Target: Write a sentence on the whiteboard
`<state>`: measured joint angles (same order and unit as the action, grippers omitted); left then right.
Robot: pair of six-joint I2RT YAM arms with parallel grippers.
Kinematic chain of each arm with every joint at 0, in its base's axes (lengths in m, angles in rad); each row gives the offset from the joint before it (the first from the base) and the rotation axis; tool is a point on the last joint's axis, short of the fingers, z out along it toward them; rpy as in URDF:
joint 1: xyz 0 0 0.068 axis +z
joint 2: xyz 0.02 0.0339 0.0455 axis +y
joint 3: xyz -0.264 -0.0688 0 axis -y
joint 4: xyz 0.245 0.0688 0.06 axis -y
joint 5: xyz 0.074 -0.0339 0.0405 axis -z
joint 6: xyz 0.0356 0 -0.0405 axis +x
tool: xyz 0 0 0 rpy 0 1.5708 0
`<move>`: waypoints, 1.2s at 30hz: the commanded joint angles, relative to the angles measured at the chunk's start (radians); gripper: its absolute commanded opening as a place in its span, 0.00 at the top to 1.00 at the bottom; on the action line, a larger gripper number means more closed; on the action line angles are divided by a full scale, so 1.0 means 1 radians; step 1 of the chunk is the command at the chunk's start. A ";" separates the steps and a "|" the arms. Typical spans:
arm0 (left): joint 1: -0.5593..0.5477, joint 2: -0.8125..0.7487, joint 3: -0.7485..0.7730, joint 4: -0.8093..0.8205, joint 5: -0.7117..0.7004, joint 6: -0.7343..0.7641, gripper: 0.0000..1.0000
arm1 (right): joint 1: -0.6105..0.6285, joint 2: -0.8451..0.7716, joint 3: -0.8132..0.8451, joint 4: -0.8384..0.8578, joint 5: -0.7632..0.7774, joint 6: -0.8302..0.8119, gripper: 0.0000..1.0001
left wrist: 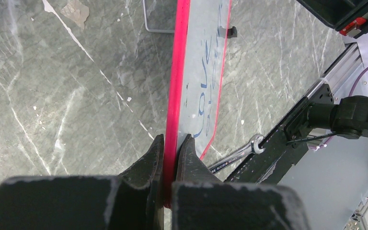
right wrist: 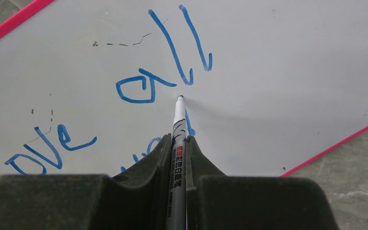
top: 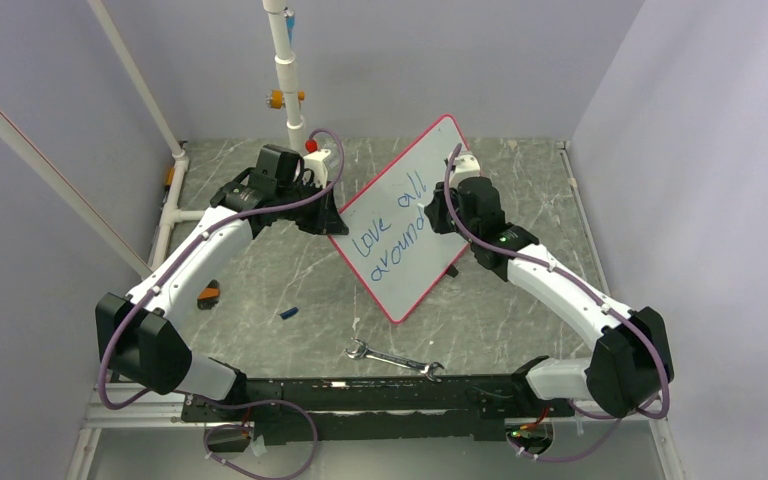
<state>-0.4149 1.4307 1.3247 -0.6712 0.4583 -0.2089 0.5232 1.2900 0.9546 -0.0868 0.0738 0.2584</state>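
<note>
Table (top: 260, 290): grey marbled top, walled on three sides, with both arms bolted at its near edge.
Whiteboard (top: 422, 165): held up above the middle of the table, between the two arms and turned askew to the table's edges. One rounded corner points to the back wall and another to the near edge. Its rim is red-pink.
Left gripper (left wrist: 172, 139): closed on the whiteboard's rim, one finger on each side of the red edge, at the board's left side beside the word "love".
Right gripper (right wrist: 177, 139): closed around a marker, reaching over the board's right side above the writing.
Sentence (top: 392, 225): blue handwriting in two lines, "love all" above "around". The end of the lower line is just beside the right gripper.
Wrench (top: 394, 359): metal, lying flat on the table near the front rail. It is just off the board's nearest corner and not touching it.
Marker (right wrist: 178, 124): slim grey and white barrel sticking out from between the right fingers. Its tip is against the white face, just below "all" and right of that word's "a".
Cap (top: 289, 313): small and blue, lying on the table left of the board's near corner, apart from it.
</note>
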 commanded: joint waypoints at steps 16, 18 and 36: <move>0.001 0.036 -0.021 -0.131 -0.404 0.183 1.00 | 0.003 -0.084 -0.163 0.021 -0.017 0.048 1.00; 0.001 0.037 -0.021 -0.131 -0.405 0.183 1.00 | 0.003 -0.094 -0.169 0.018 -0.011 0.048 1.00; -0.004 0.033 -0.021 -0.132 -0.410 0.184 1.00 | 0.001 -0.116 -0.089 -0.034 0.107 0.006 1.00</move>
<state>-0.4244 1.4269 1.3262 -0.6739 0.4507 -0.2226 0.5224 1.2030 0.8005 -0.1287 0.1352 0.2836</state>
